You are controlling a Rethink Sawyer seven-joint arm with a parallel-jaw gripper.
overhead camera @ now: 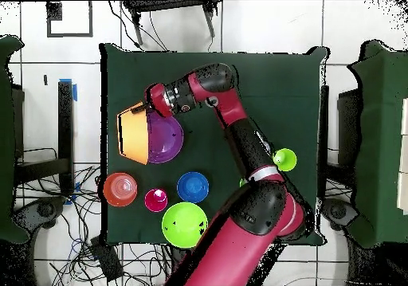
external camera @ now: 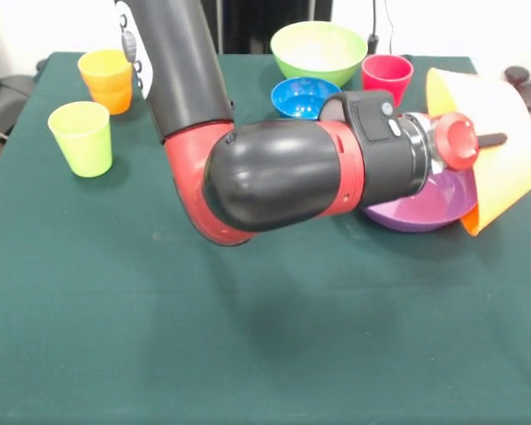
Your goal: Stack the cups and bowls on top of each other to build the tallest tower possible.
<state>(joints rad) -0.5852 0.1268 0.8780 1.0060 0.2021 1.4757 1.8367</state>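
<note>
The very large orange-yellow bowl (external camera: 504, 133) (overhead camera: 132, 135) is tipped up on its side above the large purple bowl (external camera: 425, 211) (overhead camera: 167, 138), its lower rim down by the purple bowl's right edge. My gripper (external camera: 494, 140) (overhead camera: 143, 110) is shut on the orange bowl's rim, with one dark finger showing on the outside of the bowl. Behind the arm stand a small blue bowl (external camera: 301, 96) (overhead camera: 192, 186), a large light green bowl (external camera: 319, 51) (overhead camera: 184, 224) and a red-pink cup (external camera: 388, 78) (overhead camera: 156, 199). A small red-orange bowl (overhead camera: 119, 189) shows only in the overhead view.
At the front view's left stand a lime green cup (external camera: 81, 137) (overhead camera: 284, 159) and two nested orange cups (external camera: 106, 80). My arm (external camera: 274, 173) lies across the table's middle. The orange bowl hangs close to the table's (external camera: 248, 354) right edge.
</note>
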